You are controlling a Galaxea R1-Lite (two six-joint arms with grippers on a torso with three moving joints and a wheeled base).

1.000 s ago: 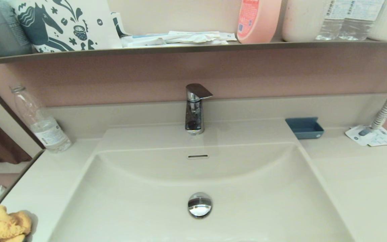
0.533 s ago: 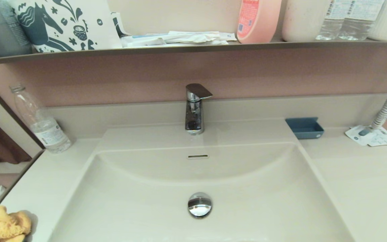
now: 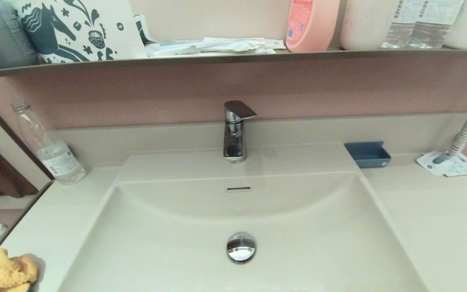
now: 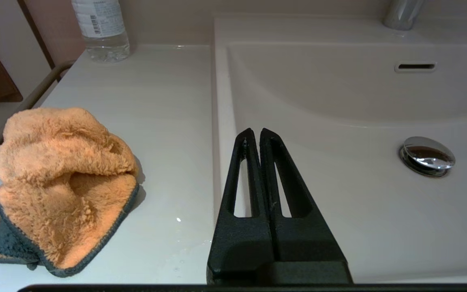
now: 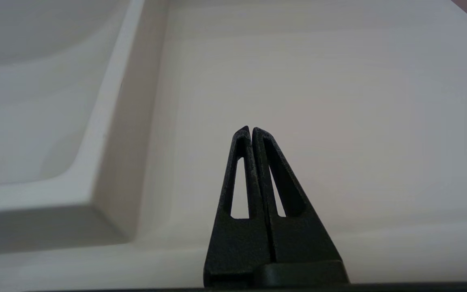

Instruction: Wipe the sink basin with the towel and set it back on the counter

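The orange-yellow towel (image 3: 2,271) lies crumpled on the counter (image 3: 59,211) at the near left corner, left of the sink basin (image 3: 306,243). In the left wrist view the towel (image 4: 61,182) shows its dark edge trim. My left gripper (image 4: 257,132) is shut and empty, hanging over the basin's left rim, apart from the towel. The chrome drain plug (image 3: 241,247) sits mid-basin, below the overflow slot (image 3: 238,189). My right gripper (image 5: 251,129) is shut and empty above the counter (image 5: 318,89) right of the basin (image 5: 26,101). Neither gripper shows in the head view.
A chrome faucet (image 3: 235,129) stands behind the basin. A clear water bottle (image 3: 49,146) is at the back left. A small blue tray (image 3: 367,154) and a paper leaflet (image 3: 450,164) with a corrugated hose lie at the back right. A brown shelf (image 3: 233,56) carries bottles above.
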